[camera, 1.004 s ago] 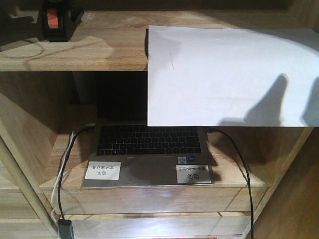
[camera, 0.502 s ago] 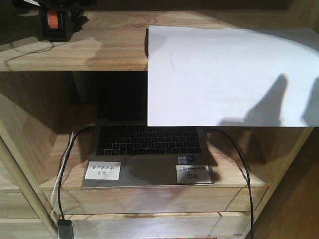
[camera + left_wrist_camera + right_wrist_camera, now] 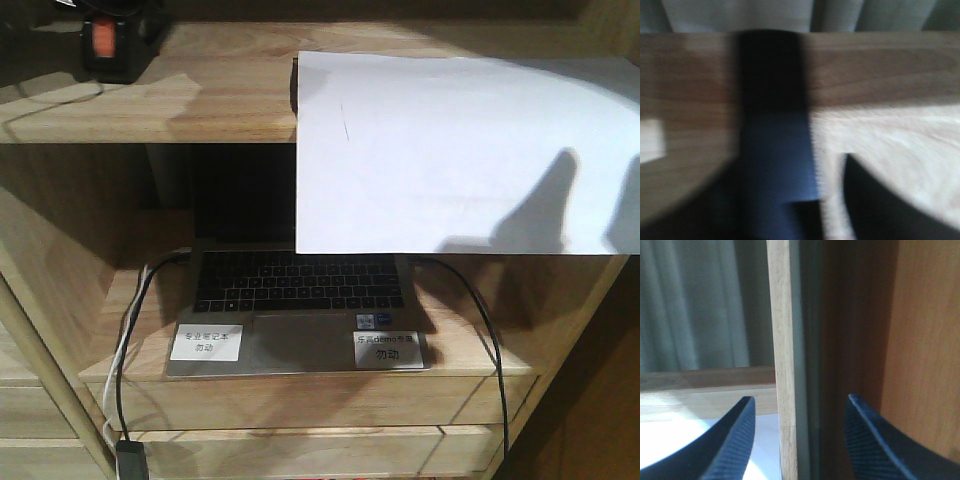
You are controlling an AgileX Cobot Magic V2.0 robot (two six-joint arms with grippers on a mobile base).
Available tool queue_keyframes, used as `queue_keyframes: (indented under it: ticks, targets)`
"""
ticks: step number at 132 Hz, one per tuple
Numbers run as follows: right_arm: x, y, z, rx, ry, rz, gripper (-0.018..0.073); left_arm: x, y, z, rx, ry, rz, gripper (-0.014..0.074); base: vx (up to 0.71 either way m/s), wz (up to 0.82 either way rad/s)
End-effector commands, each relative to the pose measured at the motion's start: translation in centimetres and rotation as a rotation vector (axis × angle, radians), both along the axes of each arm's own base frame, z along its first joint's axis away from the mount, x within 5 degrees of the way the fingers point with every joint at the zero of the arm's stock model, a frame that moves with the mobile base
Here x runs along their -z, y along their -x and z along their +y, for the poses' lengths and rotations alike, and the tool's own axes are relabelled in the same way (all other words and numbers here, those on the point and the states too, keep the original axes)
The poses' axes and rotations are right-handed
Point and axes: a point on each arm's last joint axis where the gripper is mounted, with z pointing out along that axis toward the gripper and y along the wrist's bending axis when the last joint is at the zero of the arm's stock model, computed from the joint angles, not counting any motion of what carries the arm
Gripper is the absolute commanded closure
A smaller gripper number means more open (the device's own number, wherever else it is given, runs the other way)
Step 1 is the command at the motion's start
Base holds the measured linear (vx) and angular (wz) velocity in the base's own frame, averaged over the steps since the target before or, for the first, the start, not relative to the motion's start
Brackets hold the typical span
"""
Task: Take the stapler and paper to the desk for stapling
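The black stapler (image 3: 108,42) with its orange label stands at the far left of the upper shelf board (image 3: 200,100). In the blurred left wrist view it is the dark block (image 3: 772,125) in the middle. My left gripper (image 3: 785,210) straddles it with its jaws apart, and a strip of bright wood shows between the stapler and the right finger (image 3: 880,200). The white paper (image 3: 460,150) lies on the same shelf and overhangs its front edge. My right gripper (image 3: 799,407) is open at the shelf's right upright (image 3: 782,365), with the paper (image 3: 700,440) below its left finger. The desk is out of view.
An open laptop (image 3: 300,300) with two small white labels sits on the lower shelf, under the overhanging paper. Black and white cables (image 3: 125,330) run down on both sides. A brown side panel (image 3: 920,340) stands close to the right finger.
Dark parts of my left gripper have come in around the stapler at the top left. The paper and the laptop have not moved.
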Motion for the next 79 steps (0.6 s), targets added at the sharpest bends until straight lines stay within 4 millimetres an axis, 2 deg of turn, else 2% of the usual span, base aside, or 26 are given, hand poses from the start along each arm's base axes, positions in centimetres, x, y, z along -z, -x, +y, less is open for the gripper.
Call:
queue_keyframes:
  ticks: [1,4,26,42,64,79]
  targets:
    - [-1.4,0.2,0.0,0.005,0.021,-0.091,0.0181,-3.0,1.3,0.3,0.017,0.053,-0.141,0.0563,0.00,0.00]
    - [-1.4,0.2,0.0,0.005,0.021,-0.091,0.0181,-3.0,1.3,0.3,0.017,0.052,-0.140,0.0605,0.00,0.00]
    - [-1.4,0.2,0.0,0.005,0.021,-0.091,0.0181,-3.0,1.4,0.4,0.020,0.045,-0.138,0.0604,0.00,0.00]
    - [-1.4,0.2,0.0,0.005,0.021,-0.091,0.0181,-4.1,2.4,0.8,0.039,0.029,-0.179,0.0604,0.00,0.00]
    - [-1.4,0.2,0.0,0.005,0.021,-0.091,0.0181,-6.8,5.3,1.8,0.075,0.021,-0.286,0.0604,0.00,0.00]
    - [-1.4,0.2,0.0,0.005,0.021,-0.091,0.0181,-7.8,7.8,2.2,0.135,0.045,-0.340,0.0604,0.00,0.00]
